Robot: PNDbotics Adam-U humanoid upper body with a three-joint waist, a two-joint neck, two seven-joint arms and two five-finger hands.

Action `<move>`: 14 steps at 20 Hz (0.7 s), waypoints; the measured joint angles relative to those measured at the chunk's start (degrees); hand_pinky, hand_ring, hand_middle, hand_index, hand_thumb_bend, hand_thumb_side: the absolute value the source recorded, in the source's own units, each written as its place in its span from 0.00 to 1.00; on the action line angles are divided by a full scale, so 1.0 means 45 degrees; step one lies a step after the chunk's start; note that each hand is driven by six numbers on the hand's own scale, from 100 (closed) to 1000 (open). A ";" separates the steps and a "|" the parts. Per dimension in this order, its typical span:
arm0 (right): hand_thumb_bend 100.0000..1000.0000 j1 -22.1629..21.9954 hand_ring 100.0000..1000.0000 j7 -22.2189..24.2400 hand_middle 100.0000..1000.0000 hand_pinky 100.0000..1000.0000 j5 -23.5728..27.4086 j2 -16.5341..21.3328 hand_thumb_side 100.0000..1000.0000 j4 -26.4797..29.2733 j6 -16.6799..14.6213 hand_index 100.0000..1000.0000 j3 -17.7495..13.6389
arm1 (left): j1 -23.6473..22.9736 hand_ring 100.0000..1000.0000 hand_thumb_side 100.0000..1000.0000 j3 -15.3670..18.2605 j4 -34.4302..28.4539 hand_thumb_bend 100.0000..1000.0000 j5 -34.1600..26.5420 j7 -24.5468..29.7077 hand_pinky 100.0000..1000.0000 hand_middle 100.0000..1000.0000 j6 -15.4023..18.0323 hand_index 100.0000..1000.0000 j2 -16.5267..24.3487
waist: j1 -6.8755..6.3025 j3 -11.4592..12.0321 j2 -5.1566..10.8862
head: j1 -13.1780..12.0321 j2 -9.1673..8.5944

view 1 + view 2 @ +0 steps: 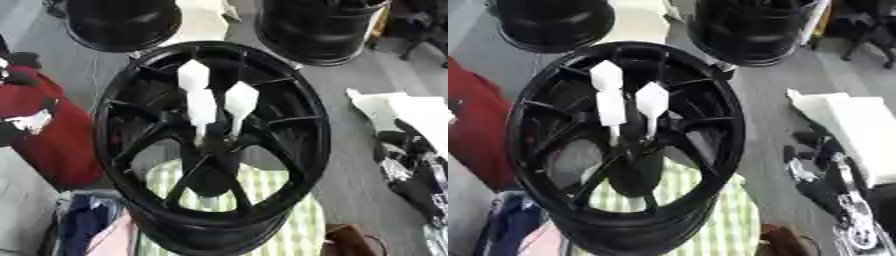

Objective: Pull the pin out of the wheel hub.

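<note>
A grey floor (350, 165) carries everything. The big black wheel hub (213, 145) sits on a green-and-white striped cloth (289, 220). Behind the wheel hub stand two more black wheels (122, 22). Right of it lies white sheeting (842, 125). Left of it lies red cloth (52, 135).

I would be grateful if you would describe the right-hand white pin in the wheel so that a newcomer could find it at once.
Start at the big black spoked wheel in the middle, resting on a green-and-white striped cloth. Three white pins stand over its hub. The one wanted, the right-hand pin, stands alone to the right of the other two pins, which overlap one above the other.
</note>
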State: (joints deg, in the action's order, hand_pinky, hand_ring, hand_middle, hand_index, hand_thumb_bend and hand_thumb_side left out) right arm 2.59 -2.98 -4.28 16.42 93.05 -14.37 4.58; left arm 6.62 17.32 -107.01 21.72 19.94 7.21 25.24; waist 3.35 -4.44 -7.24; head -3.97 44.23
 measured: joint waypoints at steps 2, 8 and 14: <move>0.17 0.0018 0.83 0.0001 0.72 0.67 0.0004 0.0000 0.36 0.0000 -0.0001 0.95 0.0000 | 0.0000 0.64 0.17 0.0001 -0.0013 0.21 0.0005 0.0025 0.74 0.72 -0.0020 0.87 -0.0021 | 0.0000 0.0016 0.0000 | -0.0001 0.0000; 0.17 0.0034 0.83 0.0004 0.72 0.67 0.0014 0.0000 0.36 0.0000 -0.0004 0.95 0.0000 | 0.0004 0.62 0.14 -0.0001 -0.0016 0.14 0.0003 0.0034 0.74 0.67 -0.0028 0.83 -0.0114 | 0.0000 0.0034 0.0000 | 0.0020 0.0000; 0.16 0.0050 0.83 0.0015 0.73 0.67 0.0014 -0.0001 0.36 0.0000 -0.0014 0.95 0.0000 | 0.0007 0.62 0.16 -0.0025 -0.0075 0.20 0.0012 -0.0112 0.74 0.68 -0.0001 0.83 -0.0112 | 0.0000 0.0034 0.0000 | 0.0027 0.0000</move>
State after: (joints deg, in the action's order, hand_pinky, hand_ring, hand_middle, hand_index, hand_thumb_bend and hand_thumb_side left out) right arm 2.81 -2.91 -4.22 16.42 93.05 -14.43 4.58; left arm 6.65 17.21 -107.35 21.78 19.44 7.20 24.74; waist 3.35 -4.28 -7.24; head -3.85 44.23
